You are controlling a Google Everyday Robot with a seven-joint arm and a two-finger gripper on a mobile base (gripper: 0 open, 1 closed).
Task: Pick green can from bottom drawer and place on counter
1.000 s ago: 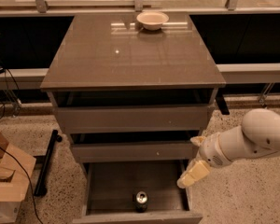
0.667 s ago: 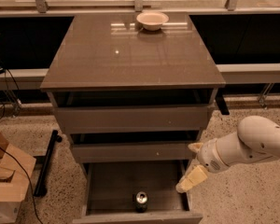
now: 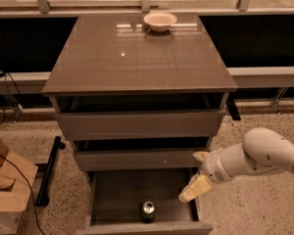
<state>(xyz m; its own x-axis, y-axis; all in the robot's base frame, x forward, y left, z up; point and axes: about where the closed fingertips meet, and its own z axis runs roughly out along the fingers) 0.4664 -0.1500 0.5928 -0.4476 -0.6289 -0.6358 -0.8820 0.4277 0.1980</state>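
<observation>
Above the bottom drawer [image 3: 118, 196], claw [image 3: 192, 189] lower, nearer the green can [image 3: 148, 211].

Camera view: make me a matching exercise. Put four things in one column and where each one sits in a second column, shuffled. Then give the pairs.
Things:
1. green can
2. bowl
3. gripper
4. cardboard box

Places:
A. on the floor, far left
B. at the far edge of the counter
C. over the right side of the bottom drawer, open and empty
D. upright inside the bottom drawer, near its front

Pairs: 1-D, 2-B, 3-C, 4-A
</observation>
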